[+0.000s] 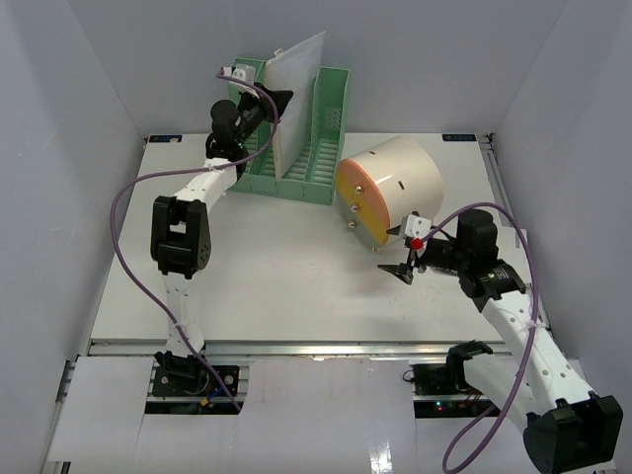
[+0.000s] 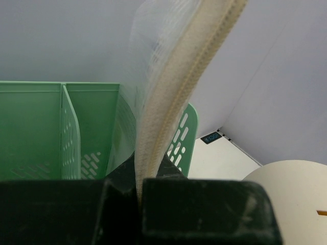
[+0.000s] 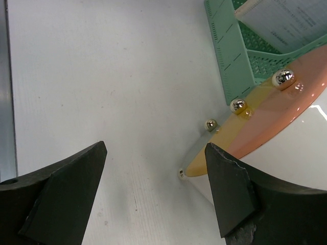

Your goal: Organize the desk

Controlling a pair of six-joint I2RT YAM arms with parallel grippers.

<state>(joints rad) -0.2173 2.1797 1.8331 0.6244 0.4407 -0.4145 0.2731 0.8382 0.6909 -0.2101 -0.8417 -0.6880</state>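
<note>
The white desk (image 1: 276,276) carries a green slotted file rack (image 1: 306,158) at the back and a cream cylindrical drawer box (image 1: 395,183) with an orange front lying beside it. My left gripper (image 1: 267,104) is shut on a translucent zipper pouch (image 1: 298,94), held upright over the rack's middle slots. In the left wrist view the pouch's cream zipper edge (image 2: 173,102) runs up from between my jaws (image 2: 139,190). My right gripper (image 1: 403,269) is open and empty, well above the desk just in front of the drawer box (image 3: 276,122).
White walls enclose the desk on three sides. A metal rail (image 1: 296,348) runs along the front edge. The drawer box front has small metal knobs (image 3: 238,105). The rack (image 3: 240,61) stands to the left of the box, with the pouch (image 3: 291,20) above it.
</note>
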